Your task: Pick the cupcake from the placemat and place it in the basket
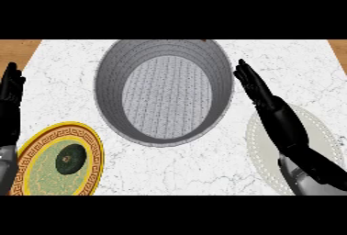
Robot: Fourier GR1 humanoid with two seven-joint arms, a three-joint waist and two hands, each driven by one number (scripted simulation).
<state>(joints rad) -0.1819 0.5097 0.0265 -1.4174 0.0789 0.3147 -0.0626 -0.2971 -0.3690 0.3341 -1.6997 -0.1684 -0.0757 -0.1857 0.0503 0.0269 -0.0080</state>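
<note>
1. At the left edge we find the left hand (9,98) at rest, fingers straight and pointing up, holding nothing.
2. Below it lies a gold-rimmed plate (30,147) carrying a dark green round item (70,159). We cannot tell from above whether this item is the cupcake.
3. At the centre of the marble counter (68,69) stands the grey woven basket (108,78), oval, with its long axis running away from us. We see nothing on its floor.
4. A small brown speck (203,40) shows at its far rim, too small to identify.
5. Just right of the basket, the right hand (261,94) is seen edge-on, fingers straight and pressed together, tips aimed up and left past the basket's rim. It holds nothing that we can see.
6. Under the right forearm lies the white round placemat (325,137). Its visible part bears no cupcake; the arm hides the rest.

Governing relation: the placemat lies behind and below the right hand, toward the wrist, and the basket lies to its left. We judge the right hand the nearer to both, while the dark item lies nearer the left hand.
</note>
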